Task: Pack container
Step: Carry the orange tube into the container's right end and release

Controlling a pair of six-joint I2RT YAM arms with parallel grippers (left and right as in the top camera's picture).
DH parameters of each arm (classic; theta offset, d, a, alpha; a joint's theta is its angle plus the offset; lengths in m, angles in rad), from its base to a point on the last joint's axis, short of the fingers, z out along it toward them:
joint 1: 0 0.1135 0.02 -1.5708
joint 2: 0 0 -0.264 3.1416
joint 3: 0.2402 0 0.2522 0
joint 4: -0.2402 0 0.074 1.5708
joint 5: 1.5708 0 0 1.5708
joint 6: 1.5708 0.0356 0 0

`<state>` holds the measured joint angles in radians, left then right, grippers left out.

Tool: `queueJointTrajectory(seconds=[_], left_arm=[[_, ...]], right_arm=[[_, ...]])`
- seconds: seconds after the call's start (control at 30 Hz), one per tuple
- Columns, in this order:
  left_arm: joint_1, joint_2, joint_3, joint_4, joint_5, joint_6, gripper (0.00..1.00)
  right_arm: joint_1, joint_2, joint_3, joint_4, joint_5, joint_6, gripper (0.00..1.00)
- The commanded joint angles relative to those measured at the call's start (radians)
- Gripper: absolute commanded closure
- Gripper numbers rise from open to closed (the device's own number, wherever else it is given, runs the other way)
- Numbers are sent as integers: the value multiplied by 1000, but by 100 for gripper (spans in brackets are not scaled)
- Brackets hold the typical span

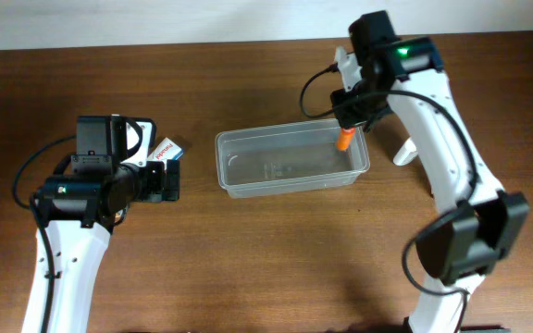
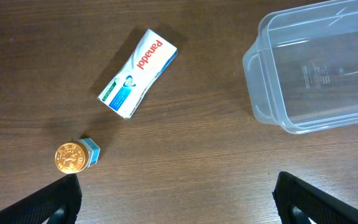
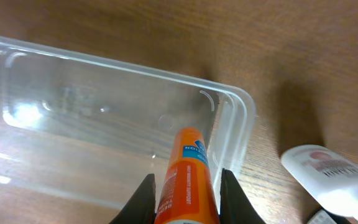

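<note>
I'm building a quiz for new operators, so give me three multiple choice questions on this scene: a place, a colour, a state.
1. Where is the Panadol box relative to the container? A) inside it B) on the table outside it C) on its rim
2. What colour is the tube in the right gripper? A) orange B) green C) black
3. What state is the left gripper in? A) shut on the box B) open, empty C) shut on a bottle
Answers: 1 B, it lies on bare wood apart from the container; 2 A, the tube's body is orange; 3 B, its fingers stand wide apart with nothing between.
</note>
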<state>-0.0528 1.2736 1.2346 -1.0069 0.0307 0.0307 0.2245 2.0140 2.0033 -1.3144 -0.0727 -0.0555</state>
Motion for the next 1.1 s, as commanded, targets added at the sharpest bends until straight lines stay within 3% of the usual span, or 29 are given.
queueJointTrajectory(seconds=[0.0, 0.73, 1.07], left_arm=[[5, 4, 18, -1, 14, 12, 1], [5, 4, 18, -1, 3, 12, 0], [5, 4, 18, -1, 0, 12, 1]], right_arm=[[3, 52, -6, 14, 5, 4, 83], [-4, 120, -23, 111, 56, 3, 85], [-11, 120, -160, 221, 62, 3, 84]])
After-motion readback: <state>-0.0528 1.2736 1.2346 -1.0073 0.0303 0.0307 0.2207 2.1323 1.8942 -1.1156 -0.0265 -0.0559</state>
